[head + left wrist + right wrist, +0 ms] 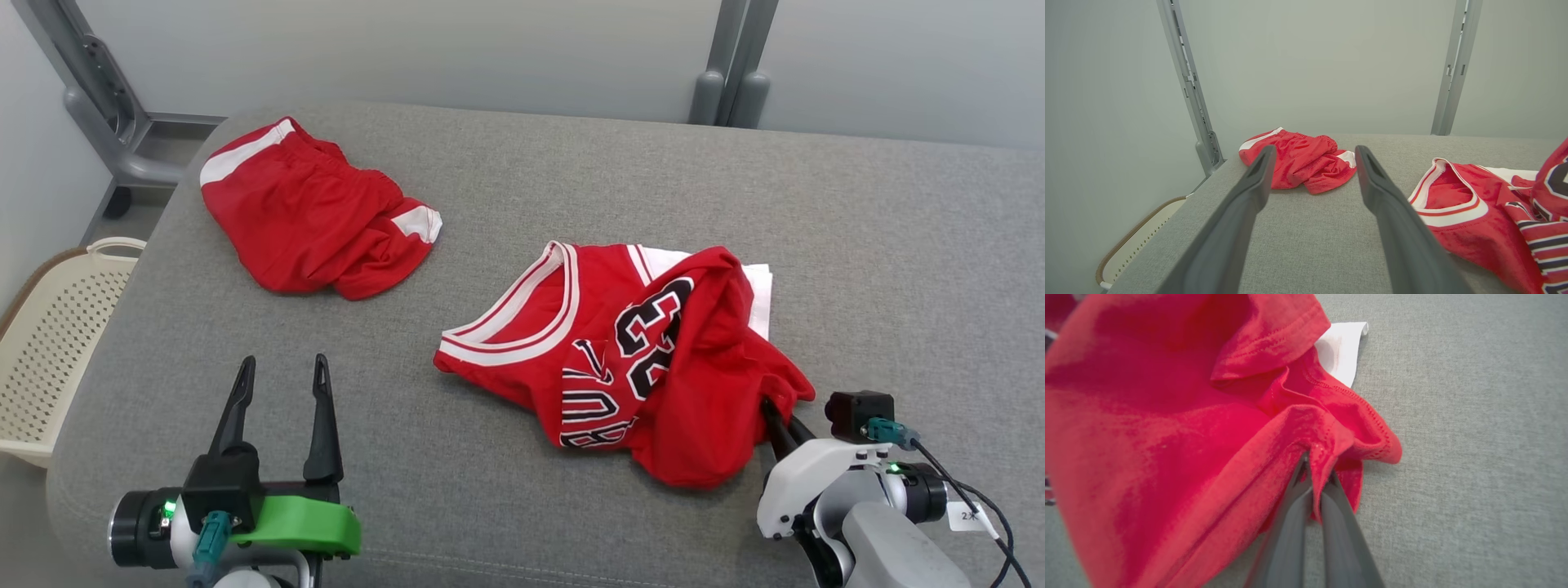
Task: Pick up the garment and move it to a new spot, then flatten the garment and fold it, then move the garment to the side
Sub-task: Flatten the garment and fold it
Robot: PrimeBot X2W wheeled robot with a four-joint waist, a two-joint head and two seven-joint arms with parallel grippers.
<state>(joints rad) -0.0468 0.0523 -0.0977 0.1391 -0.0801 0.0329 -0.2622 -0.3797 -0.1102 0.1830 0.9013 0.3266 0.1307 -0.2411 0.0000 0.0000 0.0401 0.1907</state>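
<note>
Big grey counter [898,245], and the red jersey [629,359] lies crumpled near its middle, with red shorts [310,216] well apart at the far left. The right gripper [1316,475] is pinched tight on a fold at the jersey's near edge. The left gripper [282,371] sits spread wide, holding nothing. I'd say lift slowly and high, so the trailing cloth clears before the carry.

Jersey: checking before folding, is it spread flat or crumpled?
Crumpled. The jersey lies bunched, with part of it flipped over its front, and the right gripper is shut on a fold at its edge.
</note>
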